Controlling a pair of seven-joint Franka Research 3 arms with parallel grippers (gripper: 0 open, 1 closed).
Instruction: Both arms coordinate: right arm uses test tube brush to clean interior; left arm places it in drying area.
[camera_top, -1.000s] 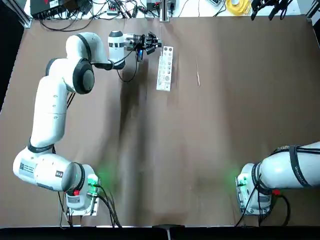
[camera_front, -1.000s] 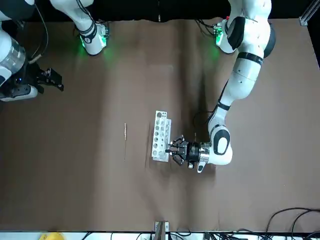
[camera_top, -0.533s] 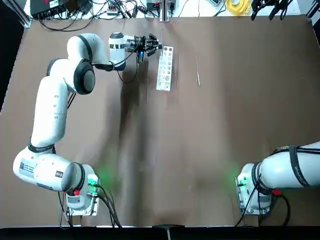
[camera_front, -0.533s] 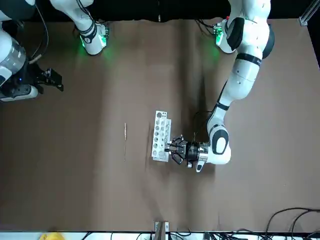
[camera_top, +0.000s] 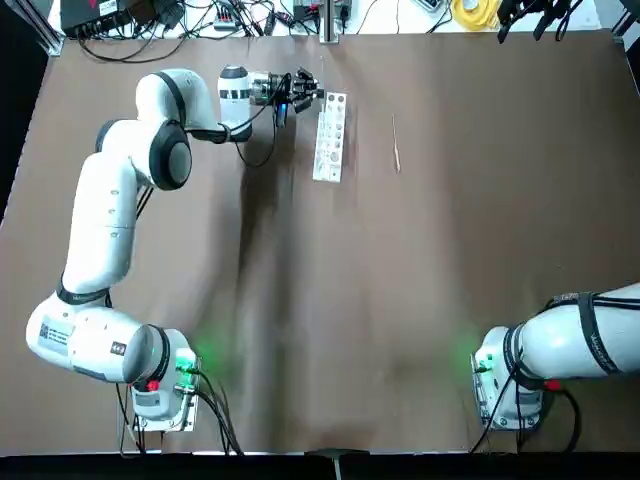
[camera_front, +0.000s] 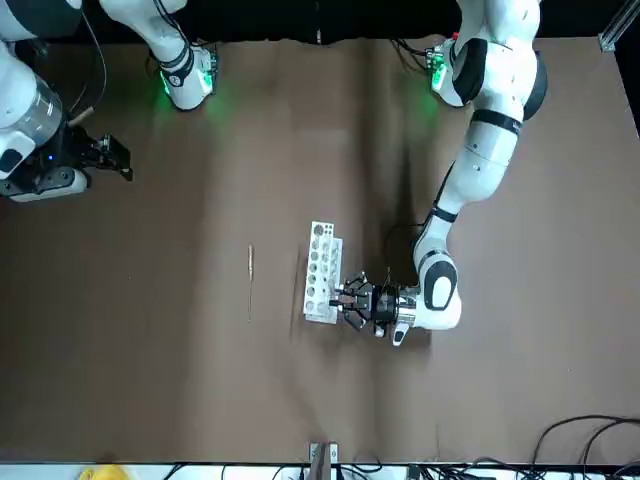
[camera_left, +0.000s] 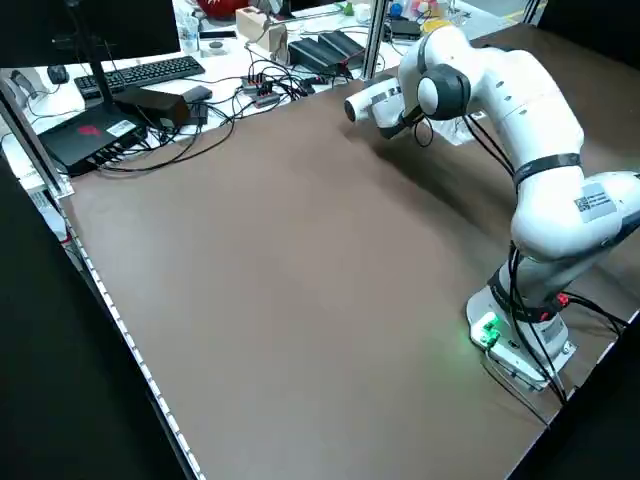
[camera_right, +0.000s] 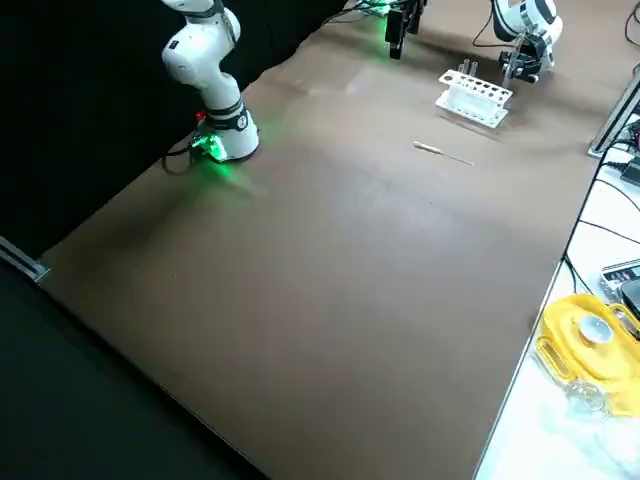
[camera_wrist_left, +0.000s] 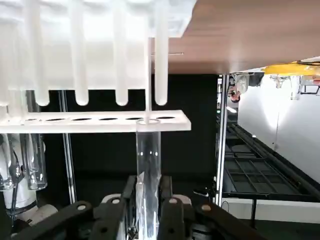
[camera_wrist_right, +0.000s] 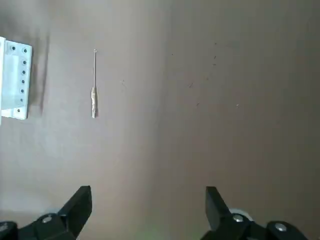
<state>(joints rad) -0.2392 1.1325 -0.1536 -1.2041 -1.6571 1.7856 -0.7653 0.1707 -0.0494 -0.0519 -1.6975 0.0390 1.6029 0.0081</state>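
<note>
The right tool (camera_front: 112, 160) stays high, spread wide above the brown table (camera_top: 400, 300); left tool (camera_wrist_left: 148, 210) grips a tube (camera_wrist_left: 148, 165).

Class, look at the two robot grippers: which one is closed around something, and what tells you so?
The left gripper, beside the white rack, is shut on a clear test tube. The right gripper hangs open, holding nothing, far from the rack.

brown surface (camera_top: 330, 300) fills the view. cables (camera_top: 200, 18) crowd its 12 o'clock edge, a yellow object (camera_top: 476, 12) at 1 o'clock. a keyboard (camera_left: 150, 71) sits on the white desk (camera_left: 230, 50) beyond.
</note>
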